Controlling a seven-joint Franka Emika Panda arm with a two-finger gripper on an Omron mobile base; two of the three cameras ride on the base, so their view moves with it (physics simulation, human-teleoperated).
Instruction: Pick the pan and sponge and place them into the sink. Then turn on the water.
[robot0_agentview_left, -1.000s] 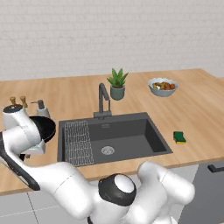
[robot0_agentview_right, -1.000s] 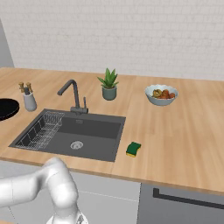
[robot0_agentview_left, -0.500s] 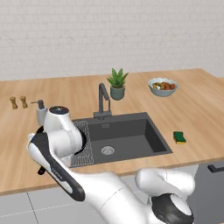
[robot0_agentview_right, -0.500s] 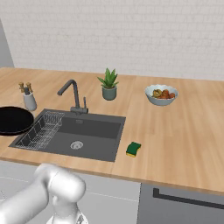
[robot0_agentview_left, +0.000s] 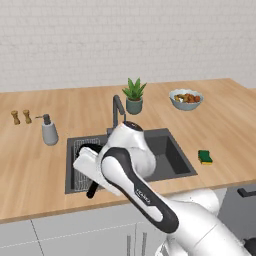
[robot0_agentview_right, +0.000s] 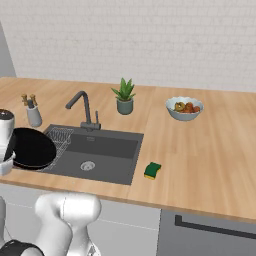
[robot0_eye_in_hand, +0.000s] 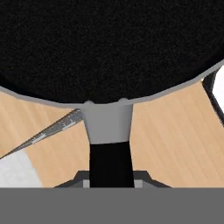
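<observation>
Over the left end of the sink (robot0_agentview_right: 107, 172), the gripper (robot0_eye_in_hand: 110, 181) is clamped on the handle of the pan (robot0_agentview_right: 31, 149), carrying it level towards the basin, while the sponge (robot0_agentview_right: 152, 170) waits on the desk (robot0_agentview_right: 210, 160) just right of the sink.

pan (robot0_agentview_right: 32, 148): your arm covers most of it in the left base view; hand view cuts its rim at 12 o'clock.
sink (robot0_agentview_left: 172, 155): your arm hides its middle.
pincer: fingertips cut at 6 o'clock.
</observation>
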